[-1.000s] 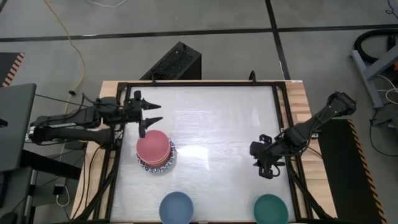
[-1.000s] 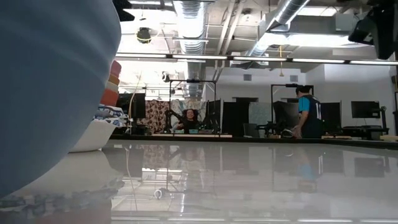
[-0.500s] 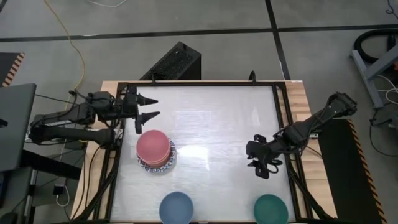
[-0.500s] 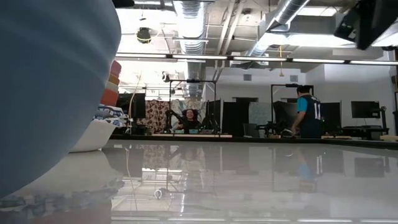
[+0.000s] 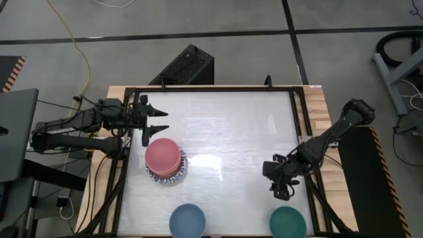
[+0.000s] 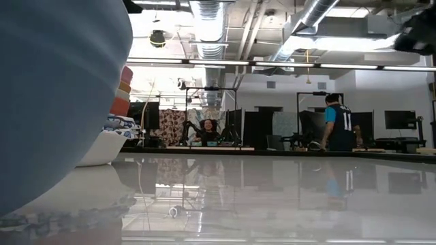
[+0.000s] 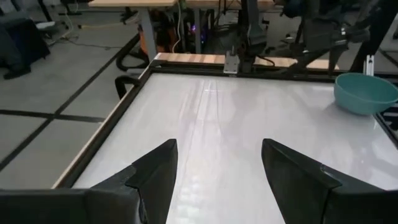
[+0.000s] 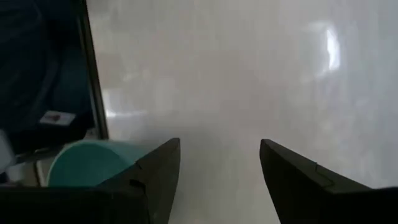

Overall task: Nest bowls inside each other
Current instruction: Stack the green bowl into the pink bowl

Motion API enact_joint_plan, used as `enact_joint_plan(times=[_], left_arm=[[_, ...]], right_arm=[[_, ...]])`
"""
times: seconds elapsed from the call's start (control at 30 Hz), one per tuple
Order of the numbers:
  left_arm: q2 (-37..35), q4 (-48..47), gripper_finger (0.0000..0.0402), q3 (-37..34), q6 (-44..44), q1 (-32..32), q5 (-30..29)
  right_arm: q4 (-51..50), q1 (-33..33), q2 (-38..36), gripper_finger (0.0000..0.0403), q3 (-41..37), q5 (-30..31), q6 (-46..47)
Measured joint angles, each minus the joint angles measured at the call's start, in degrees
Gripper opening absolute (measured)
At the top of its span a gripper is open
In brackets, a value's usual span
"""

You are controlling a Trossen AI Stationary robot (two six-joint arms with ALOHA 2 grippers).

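A stack of nested bowls (image 5: 165, 160) stands left of the table's middle, a pink bowl (image 5: 163, 154) on top and a white, blue-patterned one (image 5: 180, 176) at the bottom. In the low view the stack (image 6: 120, 102) shows red and orange rims. A blue bowl (image 5: 188, 220) and a green bowl (image 5: 287, 222) rest on their bases at the near edge. My left gripper (image 5: 160, 121) hovers open just beyond the stack's far-left side, nothing between its fingers (image 7: 155, 174). My right gripper (image 5: 282, 190) is open, pointing down at the table just beyond the green bowl (image 8: 87, 163).
A black frame (image 5: 211, 88) runs round the white tabletop (image 5: 231, 139). Bare tabletop lies between the stack and my right gripper. The blue bowl (image 6: 54, 88) fills the low view's left side. A person (image 6: 337, 122) stands in the room beyond the table.
My right gripper has moved toward the table's near edge, closer to the green bowl, tipping a little further down. My left gripper has risen slightly by the stack's far-left side. The bowls have kept still.
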Motion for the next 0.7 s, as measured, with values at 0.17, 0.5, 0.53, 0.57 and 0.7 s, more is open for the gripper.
enact_joint_plan(times=[0.17, 0.5, 0.53, 0.57, 0.7], left_arm=[[0.02, -0.09, 0.0224, 0.00, 2.08, 0.00, -0.05], [0.02, -0.11, 0.0224, 0.00, 1.54, 0.00, -0.11], [0.02, -0.11, 0.0224, 0.00, 1.51, 0.00, -0.11], [0.02, -0.11, 0.0224, 0.00, 1.49, 0.00, -0.11], [0.02, -0.18, 0.0224, 0.00, 1.30, 0.00, -0.19]], right_arm=[[0.18, 3.33, 2.56, 0.0244, 0.00, -3.45, 6.83], [2.41, 12.69, 4.36, 0.0244, 0.04, -1.70, 16.58], [2.39, 13.51, 4.49, 0.0244, 0.04, -1.00, 17.09], [2.36, 14.18, 4.58, 0.0244, 0.04, -0.24, 17.51], [1.69, 16.34, 5.79, 0.0244, 0.04, 1.23, 18.74]])
